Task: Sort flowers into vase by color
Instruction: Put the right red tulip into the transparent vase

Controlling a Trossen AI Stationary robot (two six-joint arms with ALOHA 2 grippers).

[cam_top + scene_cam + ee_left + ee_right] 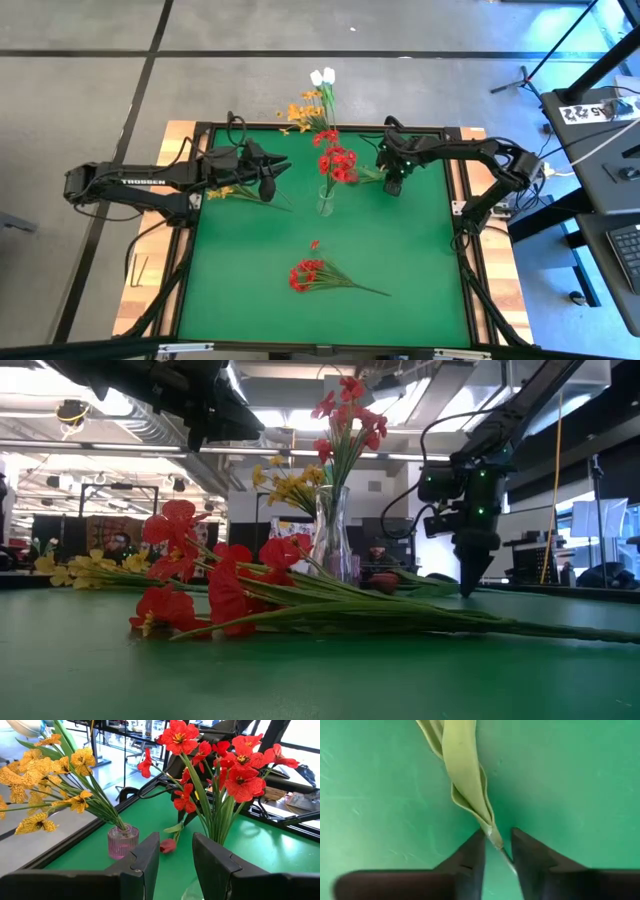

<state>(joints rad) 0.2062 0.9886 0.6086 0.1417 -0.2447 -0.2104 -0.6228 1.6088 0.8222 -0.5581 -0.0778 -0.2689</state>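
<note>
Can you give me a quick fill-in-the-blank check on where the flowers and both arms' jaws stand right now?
1. The clear vase at the table's middle holds ____ flowers.
2. The small pink vase holds ____ flowers.
3. The right gripper points down with its jaws on either side of a pale green ____ lying on the mat.
4. The loose red bunch lies flat on the ____ mat.

Missing words: red; yellow-orange; stem; green
</note>
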